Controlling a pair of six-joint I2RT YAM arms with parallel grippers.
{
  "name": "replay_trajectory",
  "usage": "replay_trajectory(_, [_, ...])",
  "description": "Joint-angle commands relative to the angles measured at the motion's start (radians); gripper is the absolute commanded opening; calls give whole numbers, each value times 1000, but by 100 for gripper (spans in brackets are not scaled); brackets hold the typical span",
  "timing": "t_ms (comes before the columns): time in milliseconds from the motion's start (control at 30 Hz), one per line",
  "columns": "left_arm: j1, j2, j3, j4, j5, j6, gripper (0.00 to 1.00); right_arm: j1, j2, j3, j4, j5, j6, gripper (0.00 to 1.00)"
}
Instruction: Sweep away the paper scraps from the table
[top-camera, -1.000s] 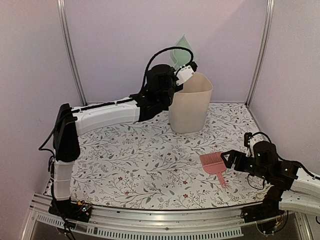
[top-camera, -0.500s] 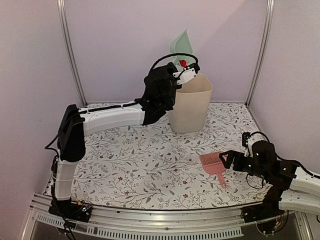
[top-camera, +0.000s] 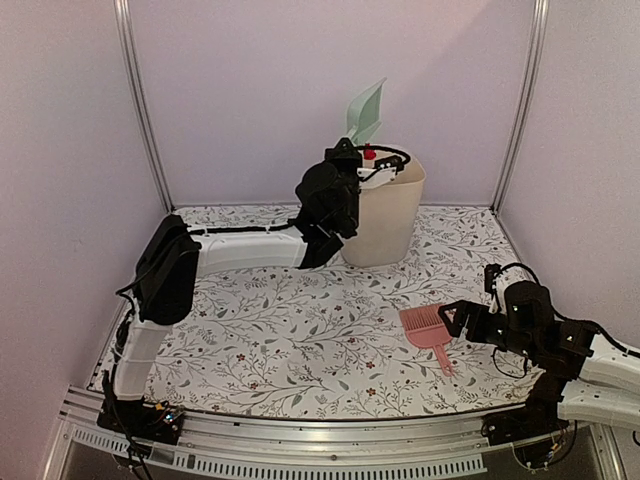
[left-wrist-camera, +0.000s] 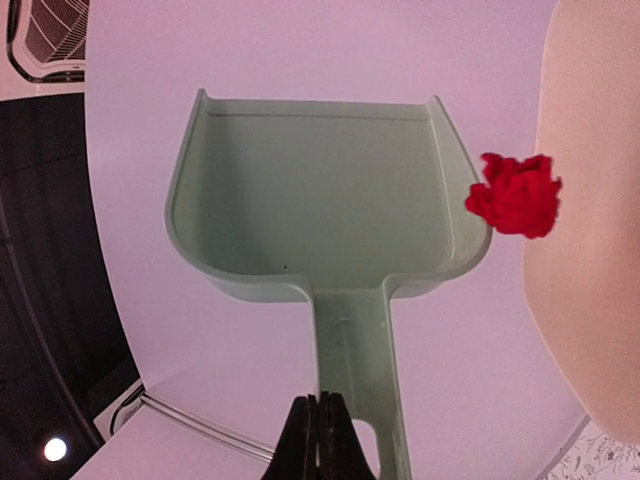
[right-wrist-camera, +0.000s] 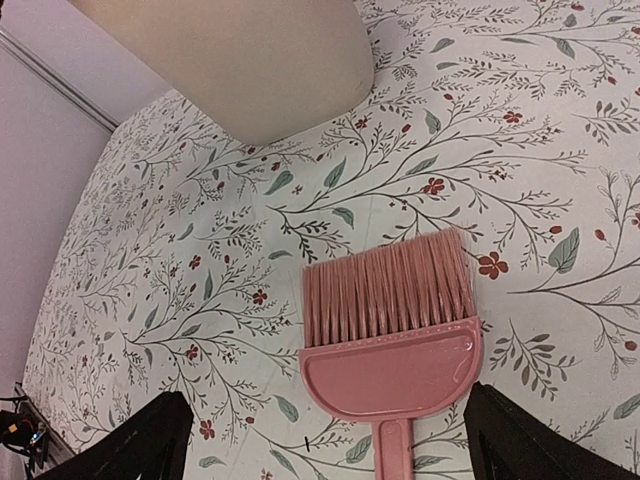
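empty dustpan, clamped in left gripper, over far bin; red scrap at its right edge; right gripper spread above brush.

— What does the left arm look like?
— White tube links between rounded black joint housings. A thin black cable arcs out at 2 o'clock from its black wrist block.
— And the right arm?
— Same scheme: blocky black wrist, white shell at 4 o'clock, a curled black lead at 11 o'clock.
— The claws?
— Left claw: dark, wedge-shaped fingers. Right claw: matte black fingers.
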Motion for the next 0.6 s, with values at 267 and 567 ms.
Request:
replay_trajectory(267, [-17, -84, -59, 42, -36, 70, 0, 2, -43, -5, 17, -11, -31, 99])
replay_trajectory(567, [-28, -248, -45, -342, -113, -453, 0, 2, -44, 7, 14, -11, -38, 99])
